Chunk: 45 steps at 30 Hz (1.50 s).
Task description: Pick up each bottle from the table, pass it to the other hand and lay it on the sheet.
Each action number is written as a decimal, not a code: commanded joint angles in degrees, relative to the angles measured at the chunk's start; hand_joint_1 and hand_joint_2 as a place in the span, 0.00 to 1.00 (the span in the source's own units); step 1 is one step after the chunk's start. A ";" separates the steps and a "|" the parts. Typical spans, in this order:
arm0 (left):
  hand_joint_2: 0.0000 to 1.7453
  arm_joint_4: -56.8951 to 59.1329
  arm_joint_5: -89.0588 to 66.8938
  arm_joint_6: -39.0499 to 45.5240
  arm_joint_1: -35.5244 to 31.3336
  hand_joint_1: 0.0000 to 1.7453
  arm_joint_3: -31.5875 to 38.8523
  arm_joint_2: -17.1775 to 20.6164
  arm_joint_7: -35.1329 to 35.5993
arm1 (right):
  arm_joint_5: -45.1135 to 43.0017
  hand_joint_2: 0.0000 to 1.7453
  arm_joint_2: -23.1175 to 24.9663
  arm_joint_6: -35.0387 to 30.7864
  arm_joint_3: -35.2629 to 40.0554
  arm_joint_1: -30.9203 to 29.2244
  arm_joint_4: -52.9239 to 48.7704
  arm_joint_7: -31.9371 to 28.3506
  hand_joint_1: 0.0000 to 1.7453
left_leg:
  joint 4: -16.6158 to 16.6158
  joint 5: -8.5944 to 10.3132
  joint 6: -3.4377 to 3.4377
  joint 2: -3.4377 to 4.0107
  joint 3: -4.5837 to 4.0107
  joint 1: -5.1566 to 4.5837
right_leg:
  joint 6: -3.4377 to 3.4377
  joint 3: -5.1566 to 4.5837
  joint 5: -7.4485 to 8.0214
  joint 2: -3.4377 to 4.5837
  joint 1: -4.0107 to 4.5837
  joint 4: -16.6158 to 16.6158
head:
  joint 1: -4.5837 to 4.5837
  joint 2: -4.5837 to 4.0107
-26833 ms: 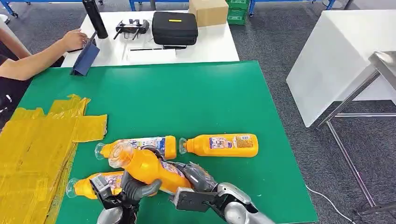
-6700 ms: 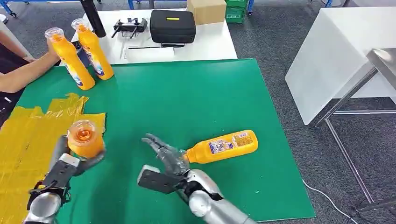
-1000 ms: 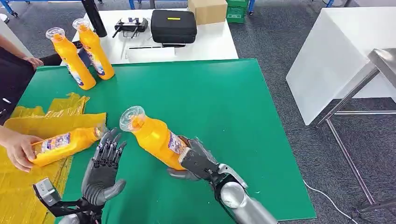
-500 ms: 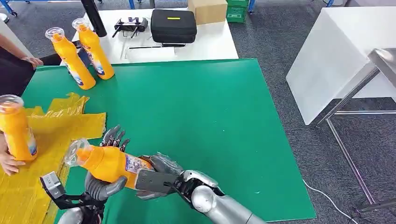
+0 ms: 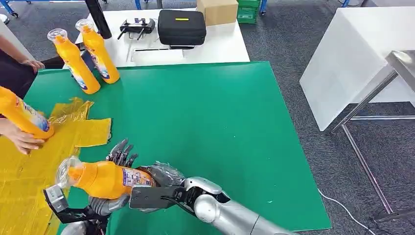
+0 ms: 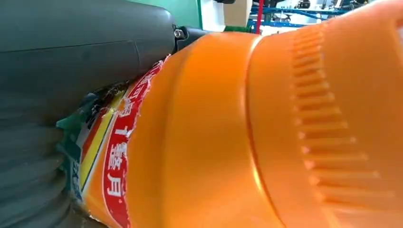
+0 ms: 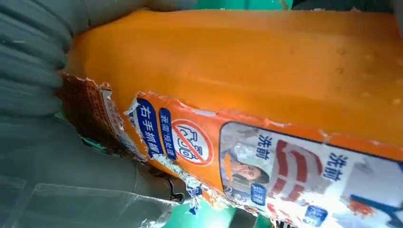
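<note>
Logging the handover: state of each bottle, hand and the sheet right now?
held bottle: off the table, gripped by both hands
left hand: under the bottle, fingers around it
right hand: grips its base
two bottles: upright
person's bottle: tilted, held
yellow sheet: crumpled, flat

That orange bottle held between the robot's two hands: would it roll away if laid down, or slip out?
The orange bottle looks rounded, so lying flat it could roll. Its glossy plastic seems slippery, though the torn label may add grip. It appears full, so probably heavy.
</note>
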 commanded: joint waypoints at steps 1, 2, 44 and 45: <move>1.00 4.48 -0.44 -0.59 -2.95 1.00 -0.97 0.08 0.04 | -0.03 1.00 -0.62 -0.26 6.39 -1.37 2.51 -0.46 1.00 | -0.04 -0.04 -0.11 -0.04 0.18 0.05 | -0.06 0.21 -0.06 -0.10 0.05 -0.06 | -0.02 0.00; 1.00 4.48 -0.44 -0.59 -2.95 1.00 -0.97 0.08 0.04 | -0.03 1.00 -0.62 -0.26 6.39 -1.37 2.51 -0.46 1.00 | 0.00 -0.10 -0.15 -0.04 0.25 0.08 | -0.08 0.31 -0.11 -0.13 0.08 -0.04 | -0.04 0.00; 1.00 -5.15 -51.21 50.83 1.69 1.00 23.88 3.88 4.61 | -0.60 1.00 -15.46 -15.50 -23.24 28.61 -37.71 -19.04 0.00 | 0.08 -0.27 -0.24 -0.08 0.16 0.10 | -0.14 0.21 -0.24 -0.19 0.08 0.01 | -0.04 0.00; 1.00 -3.74 -54.07 51.49 1.32 1.00 23.83 5.26 6.17 | -0.94 1.00 -15.93 -15.64 -23.47 28.65 -37.72 -19.19 0.00 | 0.00 -0.17 -0.19 -0.05 0.04 0.07 | -0.13 0.05 -0.14 -0.12 0.05 -0.04 | -0.04 0.00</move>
